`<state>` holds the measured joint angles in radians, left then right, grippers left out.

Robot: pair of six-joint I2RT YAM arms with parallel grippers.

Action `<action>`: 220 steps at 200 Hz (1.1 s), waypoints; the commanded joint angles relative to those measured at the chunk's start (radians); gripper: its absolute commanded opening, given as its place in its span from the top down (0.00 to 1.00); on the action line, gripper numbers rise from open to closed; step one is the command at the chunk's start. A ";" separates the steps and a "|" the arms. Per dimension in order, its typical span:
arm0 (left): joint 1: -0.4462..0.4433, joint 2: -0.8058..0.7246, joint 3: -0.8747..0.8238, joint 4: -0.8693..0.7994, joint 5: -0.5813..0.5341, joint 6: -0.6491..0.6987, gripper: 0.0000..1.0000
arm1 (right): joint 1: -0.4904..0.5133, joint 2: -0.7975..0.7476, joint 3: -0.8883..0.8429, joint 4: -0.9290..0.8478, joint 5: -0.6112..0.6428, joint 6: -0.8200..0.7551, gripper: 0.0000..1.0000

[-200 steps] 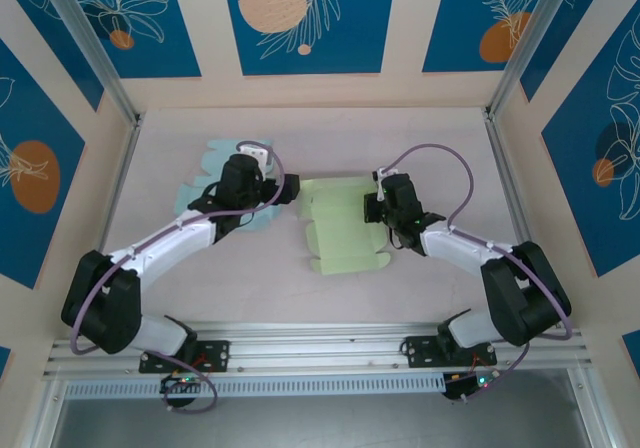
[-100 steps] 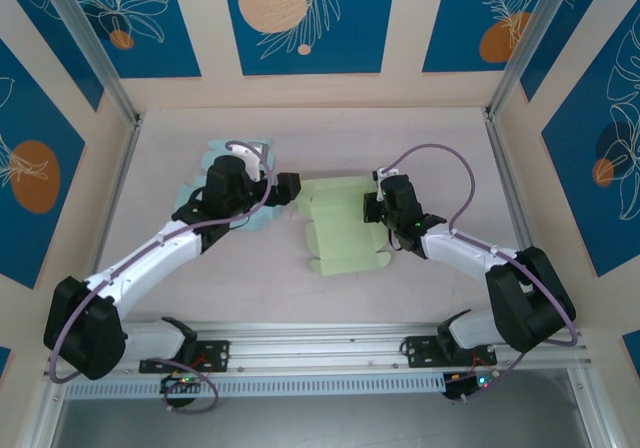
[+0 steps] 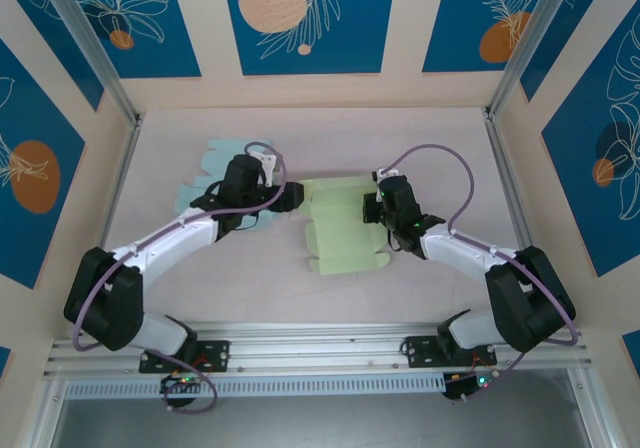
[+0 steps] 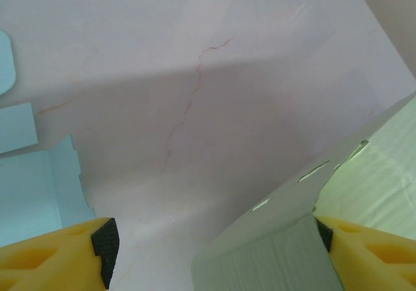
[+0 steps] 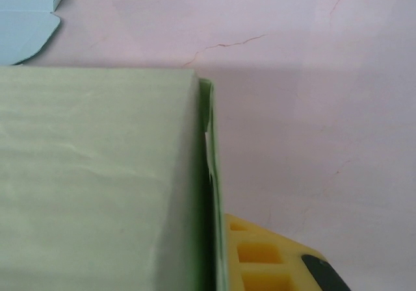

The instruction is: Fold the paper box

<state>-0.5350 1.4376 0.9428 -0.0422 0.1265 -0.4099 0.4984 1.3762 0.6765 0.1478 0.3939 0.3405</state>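
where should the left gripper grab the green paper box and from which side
Its left flap, approached from the left: that edge looks lifted off the table, sitting inside the open left gripper, while the right gripper pinches the right edge.

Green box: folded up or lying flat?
Mostly flat. The green box lies spread on the table; only its edges are lifted, one pinched by the right fingers, one between the left fingers.

The paper box [image 3: 340, 230] lies on the table [image 3: 430, 138], another sheet [image 3: 203, 160] to its left.
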 commanded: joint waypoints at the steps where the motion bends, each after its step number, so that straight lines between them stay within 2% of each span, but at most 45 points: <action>1: -0.007 0.032 0.023 0.007 0.021 0.013 0.23 | 0.011 0.010 0.026 0.006 0.017 0.022 1.00; 30: -0.010 0.080 0.045 0.055 0.108 -0.015 0.29 | 0.014 0.033 0.040 -0.003 0.024 0.029 1.00; 45: -0.016 0.097 0.040 0.093 0.137 -0.041 0.36 | 0.015 0.052 0.054 -0.015 0.033 0.037 1.00; 93: -0.022 0.137 -0.015 0.193 0.133 -0.127 0.56 | 0.025 0.137 0.103 -0.070 0.099 0.069 1.00; 132: -0.022 0.157 -0.053 0.257 0.134 -0.195 0.63 | 0.038 0.193 0.138 -0.097 0.172 0.089 1.00; 164: -0.021 0.165 -0.083 0.303 0.134 -0.246 0.63 | 0.054 0.244 0.174 -0.113 0.215 0.096 1.00; 220: -0.021 0.211 -0.132 0.442 0.189 -0.337 0.70 | 0.062 0.308 0.212 -0.127 0.232 0.117 1.00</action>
<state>-0.5480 1.6337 0.8368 0.2993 0.2638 -0.6872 0.5507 1.6573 0.8471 0.0284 0.5785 0.4236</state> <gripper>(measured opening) 0.309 0.112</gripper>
